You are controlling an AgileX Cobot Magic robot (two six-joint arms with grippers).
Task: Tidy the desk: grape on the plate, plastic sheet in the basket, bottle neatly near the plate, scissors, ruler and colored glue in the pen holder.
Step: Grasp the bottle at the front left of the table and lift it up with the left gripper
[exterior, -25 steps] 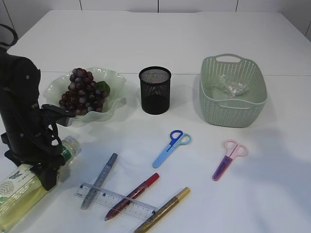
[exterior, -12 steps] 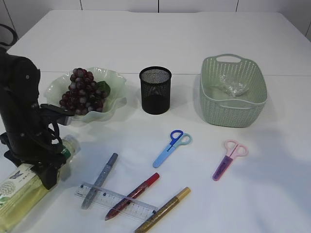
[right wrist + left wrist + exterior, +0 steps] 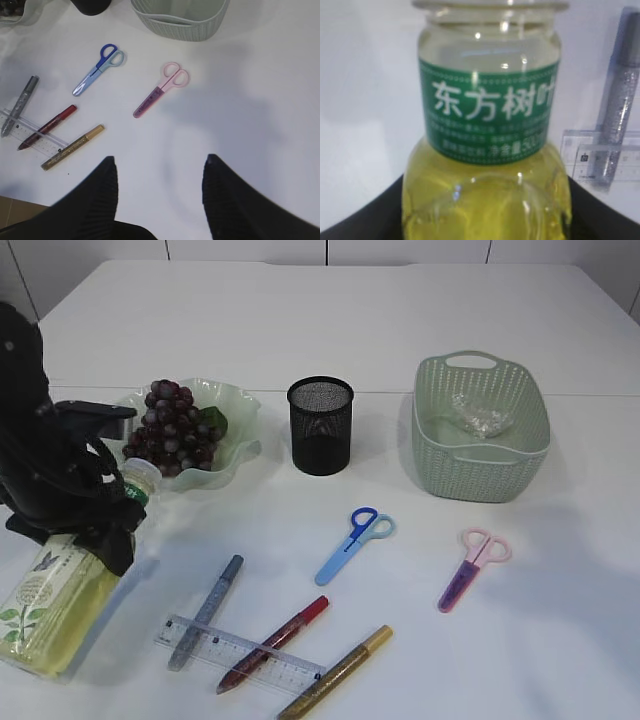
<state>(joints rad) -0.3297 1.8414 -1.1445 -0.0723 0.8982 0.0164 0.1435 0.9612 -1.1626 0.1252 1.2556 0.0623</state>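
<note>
Since a second ago your left tool [image 3: 95, 525] has tipped the bottle [image 3: 55, 590] up from lying flat; it now leans on the worktop [image 3: 420, 660] just beside the plate [image 3: 235, 430], pinched at its neck. Your right tool [image 3: 160, 175] hangs spread, holding nothing, above bare table short of the pink scissors [image 3: 161, 89].

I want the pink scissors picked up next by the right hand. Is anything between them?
Nothing visible. The right hand hovers open over bare table, and the pink scissors lie alone ahead of it, apart from the blue scissors and basket.
</note>
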